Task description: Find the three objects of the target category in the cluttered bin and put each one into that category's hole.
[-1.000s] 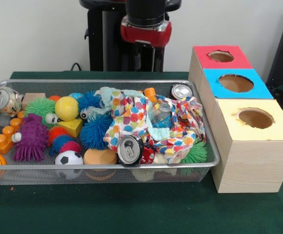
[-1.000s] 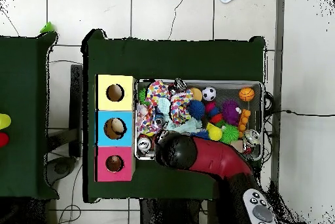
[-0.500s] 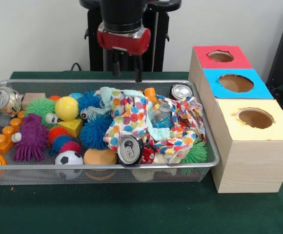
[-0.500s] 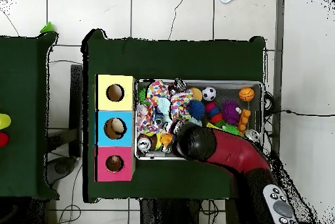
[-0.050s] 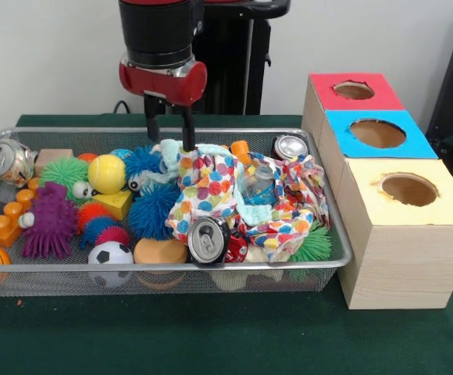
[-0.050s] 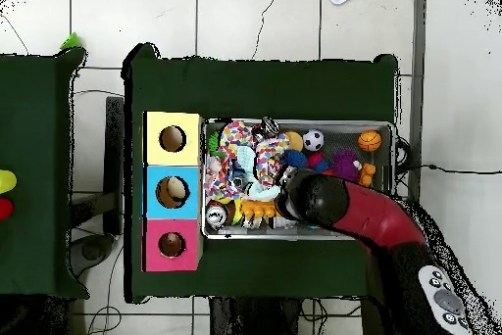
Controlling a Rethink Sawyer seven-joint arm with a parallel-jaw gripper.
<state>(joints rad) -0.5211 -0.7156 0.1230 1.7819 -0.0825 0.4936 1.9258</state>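
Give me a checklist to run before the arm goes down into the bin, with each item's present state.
1. Pincer open: ok, its two fingers stand apart.
2. Pincer empty: ok, nothing between the fingers.
3. Pincer over the bin: ok, it hangs at the far side, by the spotted cloth.
4. Target exposed: not ok, the cloth covers the middle; one can lies at the near rim, one can at the far right, one can at the far left.
5. Holes free: cannot tell; the red box, blue box and yellow box look open.

Bright, even indoor light with soft shadows, and small glints on the cans (image 5: pixel 208 239).
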